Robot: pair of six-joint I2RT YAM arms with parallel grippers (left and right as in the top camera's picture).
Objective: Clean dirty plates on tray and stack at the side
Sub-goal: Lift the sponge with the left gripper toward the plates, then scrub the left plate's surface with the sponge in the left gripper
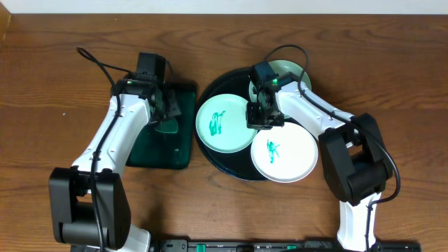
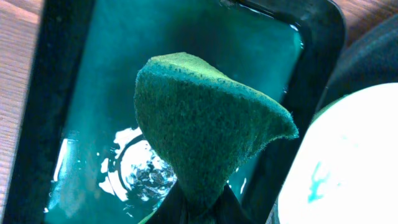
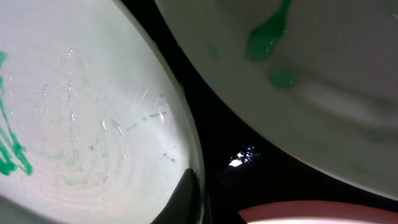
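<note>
Your left gripper (image 2: 198, 206) pinches the sponge (image 2: 205, 124); right gripper (image 1: 260, 117), low between smeared plates (image 1: 231, 134), pinches one by the rim: a sideways sweep could drag it off the tray (image 1: 232, 166).

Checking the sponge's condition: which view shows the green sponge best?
Left wrist: the sponge fills the frame, folded, pinched in the left gripper above the green tray. Overhead it is small and mostly hidden; right wrist shows none.

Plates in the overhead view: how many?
3 plates, all on the tray: one left, one front-right, one at the back, partly hidden by the right arm.
</note>
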